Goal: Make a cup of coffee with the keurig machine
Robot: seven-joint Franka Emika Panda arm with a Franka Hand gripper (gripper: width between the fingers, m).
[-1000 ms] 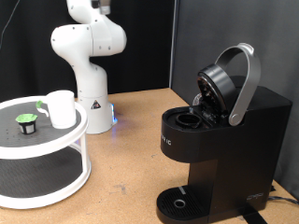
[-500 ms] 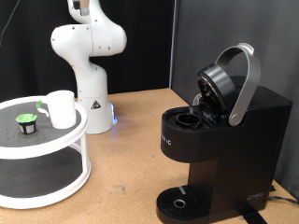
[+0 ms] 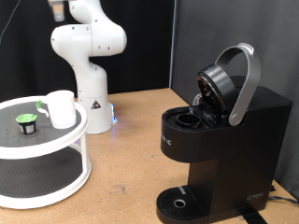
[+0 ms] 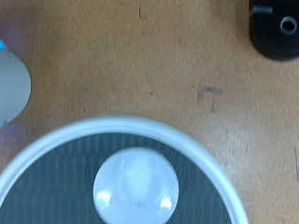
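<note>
The cup (image 3: 62,108) is seen on the top tier of a white round rack (image 3: 42,177), at nine o'clock in the exterior view, with a green-topped pod (image 3: 27,122) just beside it. The keurig machine (image 3: 220,140) stands at four o'clock on the table (image 3: 126,154), lid raised. The tool's fingers are not shown, so its state cannot be told.

Matt black keurig machine (image 3: 222,131), matt wooden table (image 3: 131,140)

Brown tabletop (image 3: 131,149), dark backdrop (image 3: 196,37)
</note>
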